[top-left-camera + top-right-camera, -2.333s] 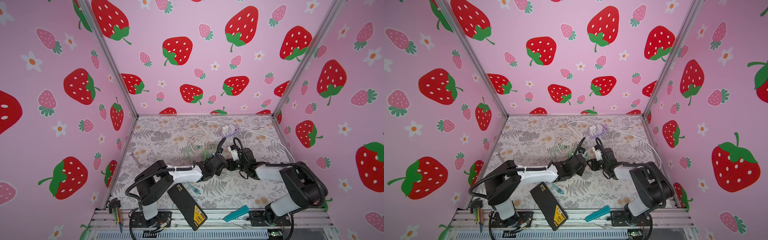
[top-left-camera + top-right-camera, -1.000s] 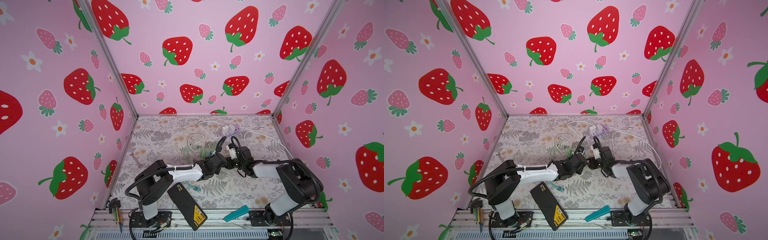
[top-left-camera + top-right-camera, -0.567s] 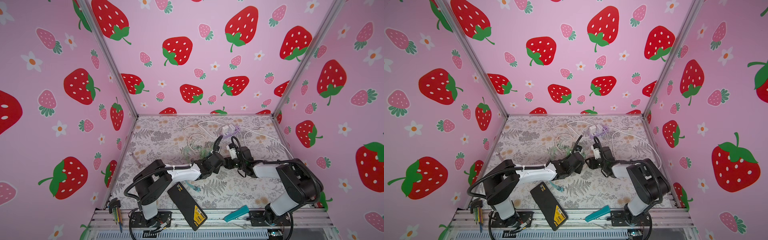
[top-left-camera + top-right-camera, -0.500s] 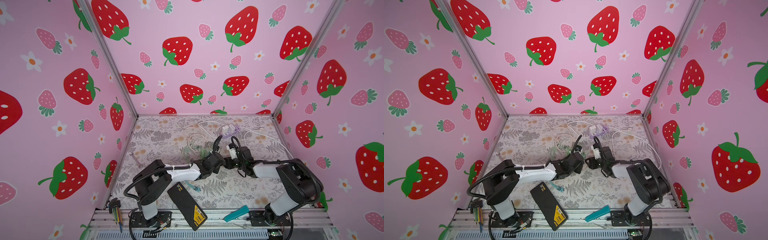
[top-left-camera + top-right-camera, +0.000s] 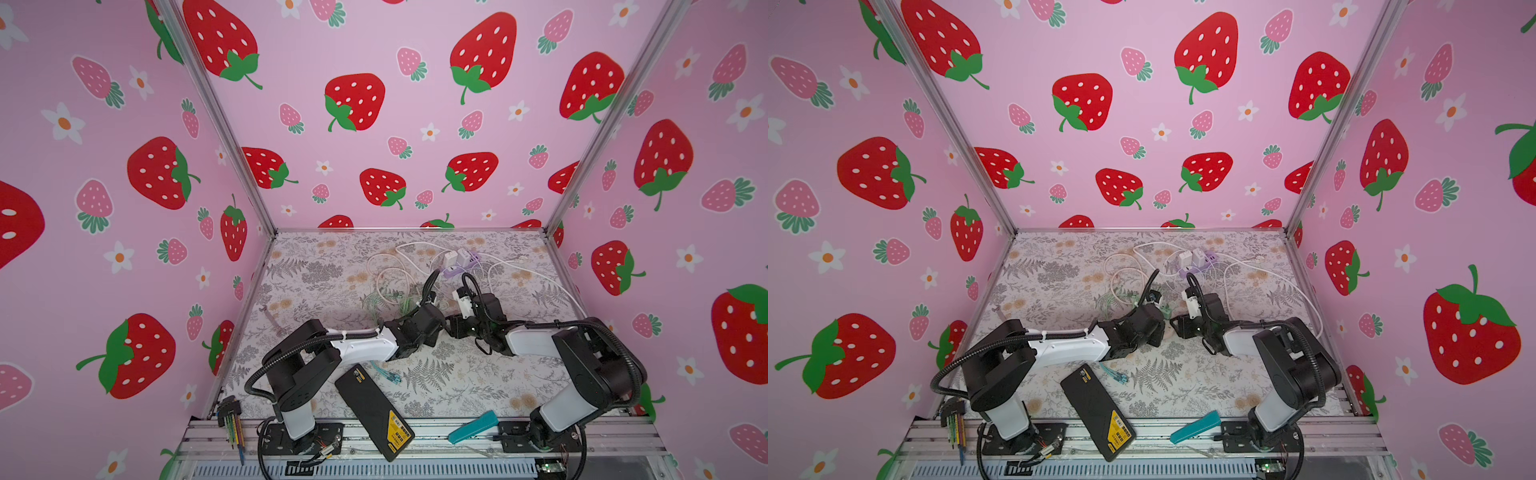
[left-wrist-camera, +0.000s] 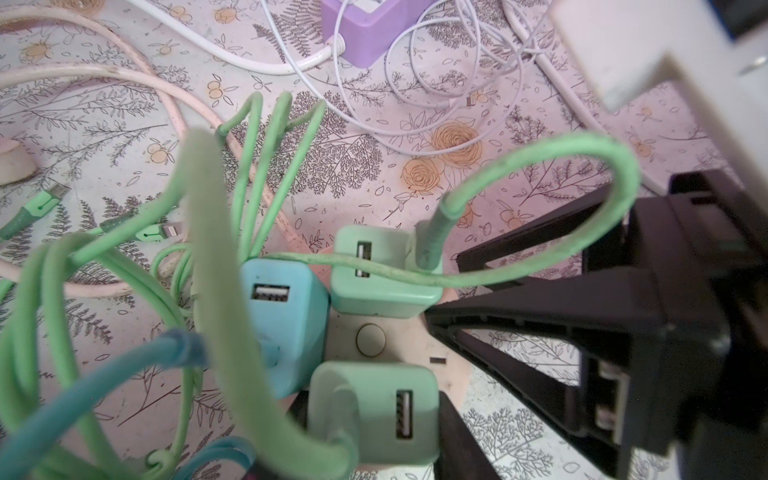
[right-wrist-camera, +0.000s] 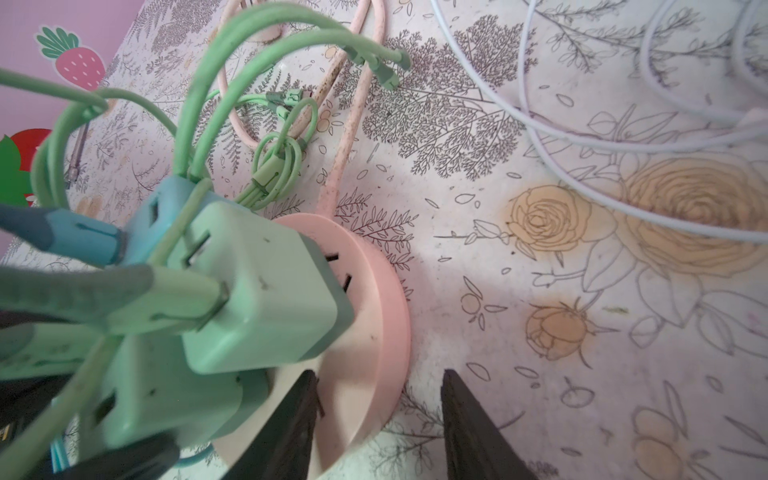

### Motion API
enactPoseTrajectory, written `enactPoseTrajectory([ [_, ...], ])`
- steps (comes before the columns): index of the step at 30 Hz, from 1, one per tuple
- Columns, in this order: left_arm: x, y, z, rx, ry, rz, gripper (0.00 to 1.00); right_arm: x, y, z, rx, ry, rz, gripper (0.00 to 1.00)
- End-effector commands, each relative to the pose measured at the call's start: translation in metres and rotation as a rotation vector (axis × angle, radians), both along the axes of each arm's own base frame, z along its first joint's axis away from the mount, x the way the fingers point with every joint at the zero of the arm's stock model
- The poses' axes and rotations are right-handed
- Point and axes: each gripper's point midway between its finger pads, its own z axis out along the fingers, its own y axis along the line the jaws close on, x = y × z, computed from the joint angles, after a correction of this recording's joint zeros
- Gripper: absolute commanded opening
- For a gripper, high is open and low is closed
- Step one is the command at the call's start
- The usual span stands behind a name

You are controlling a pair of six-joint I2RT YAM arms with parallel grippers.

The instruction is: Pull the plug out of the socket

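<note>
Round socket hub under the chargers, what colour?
Pale pink; the socket hub shows best in the right wrist view.

Pink walls (image 5: 291, 62) carry red strawberries, small pink berries and white flowers. The surface (image 5: 316, 266) is pale, printed with grey ferns and orange roses. A pink socket (image 7: 374, 299) bears a mint-green plug (image 6: 376, 415), its mint-green twin (image 6: 378, 270) and a blue plug (image 6: 286, 328). The cable (image 6: 208, 232) is green, the power strip (image 6: 365, 33) purple.

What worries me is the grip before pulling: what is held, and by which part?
The left gripper clamps a mint plug by its body's two sides. The right gripper straddles the rim of the pink socket, one finger clear of it.
</note>
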Motion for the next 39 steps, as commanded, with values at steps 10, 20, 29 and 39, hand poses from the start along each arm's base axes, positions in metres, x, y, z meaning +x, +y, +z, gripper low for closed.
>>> enactPoseTrajectory([
  [10,0.010,0.002,0.007,-0.085,0.011,0.035,0.23,-0.039,-0.024,-0.051,-0.206,0.151,-0.003,0.47],
  [20,0.009,0.009,0.000,-0.207,0.067,0.048,0.23,-0.040,-0.023,-0.057,-0.252,0.149,-0.002,0.47],
  [29,0.008,0.001,-0.006,-0.028,0.014,0.036,0.22,-0.043,-0.017,-0.056,-0.239,0.146,0.026,0.47],
  [39,0.004,-0.012,-0.006,0.098,-0.041,0.006,0.22,-0.046,-0.014,-0.060,-0.270,0.144,0.041,0.47],
])
